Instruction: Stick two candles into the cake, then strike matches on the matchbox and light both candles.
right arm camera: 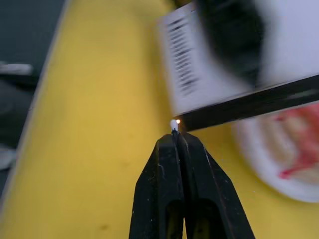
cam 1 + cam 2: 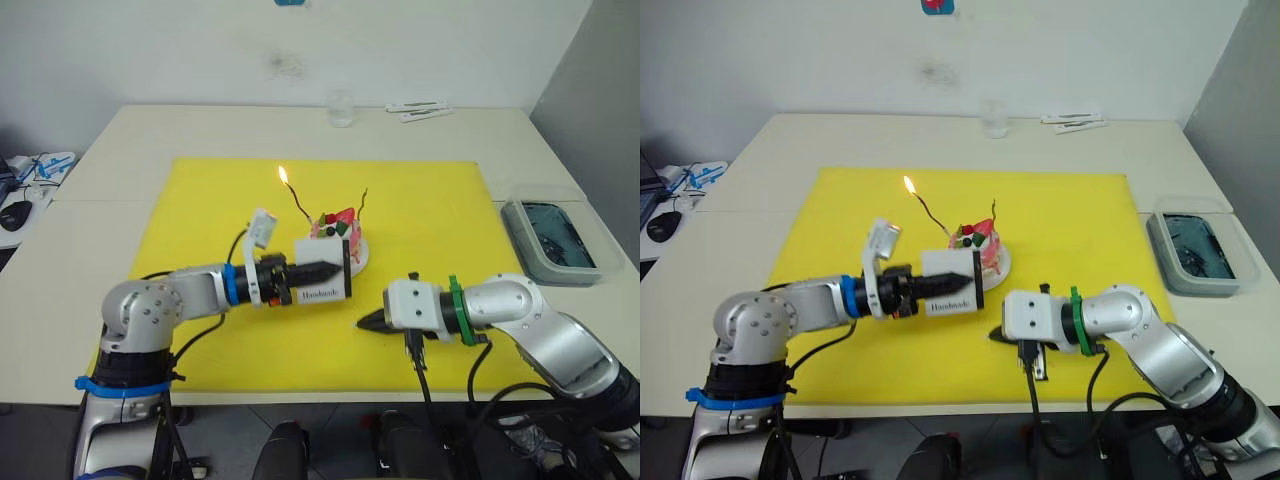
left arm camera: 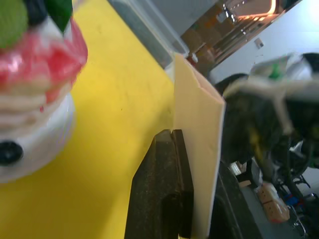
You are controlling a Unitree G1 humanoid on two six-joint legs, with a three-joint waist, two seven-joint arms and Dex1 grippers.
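The pink cake [image 2: 342,243] sits on its white plate on the yellow mat [image 2: 430,210]. Two wavy candles stand in it. The left candle [image 2: 298,207] carries a flame, and the right candle [image 2: 362,205] is unlit. My left gripper [image 2: 335,270] is shut on the white matchbox [image 2: 322,282], held upright just in front of the cake. My right gripper [image 2: 362,322] lies low on the mat to the right of the box, shut on a match [image 1: 174,124]. The match's pale tip shows a tiny orange glow and sits just off the end of the box's black strip [image 1: 259,102].
A clear tub [image 2: 552,240] with dark contents stands at the table's right edge. A glass [image 2: 341,108] and white packets [image 2: 418,108] are at the back. A mouse [image 2: 15,213] lies far left. Cables hang from both wrists.
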